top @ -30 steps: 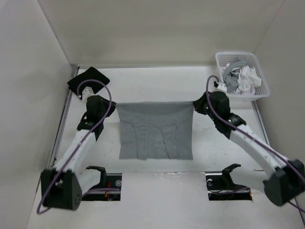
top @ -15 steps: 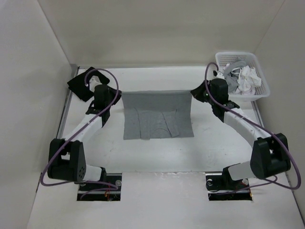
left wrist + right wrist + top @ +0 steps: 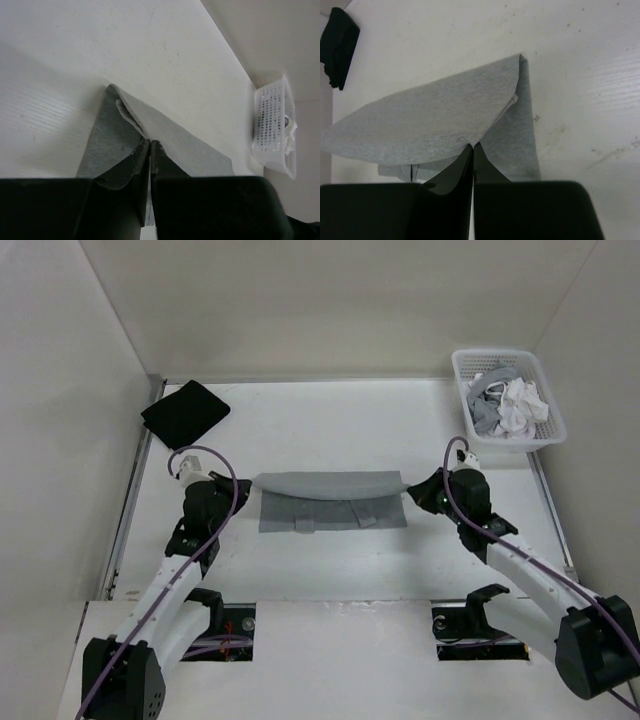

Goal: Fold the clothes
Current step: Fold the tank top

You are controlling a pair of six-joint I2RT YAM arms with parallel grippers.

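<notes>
Grey knit garment (image 3: 330,512): lay at the middle of the table (image 3: 330,430), between the two arms. Its lower layer was flat and its upper layer was raised in a shallow arch across it.
Left gripper (image 3: 150,143): jaws were pressed together, pinching the left end of the raised edge.
Right gripper (image 3: 472,146): jaws were likewise pressed together, on the right end of the same edge.
Step in hand: judged to be a fold, with the raised layer due to settle on the flat one and not yet laid down.
Handling: soft, light and limp. The cloth bowed between the two pinches rather than holding a straight line. It was judged unlikely to slip from a firm pinch, but likely to bunch or skew if the two ends travelled unevenly.
Hold points: the two outer corners of the edge, as gripped. A hold at mid-span would probably let the corners droop.
Surroundings: black cloth (image 3: 185,412) lay at the far left, and a white basket (image 3: 497,352) of other garments stood at the far right. Both were well apart from the work.
</notes>
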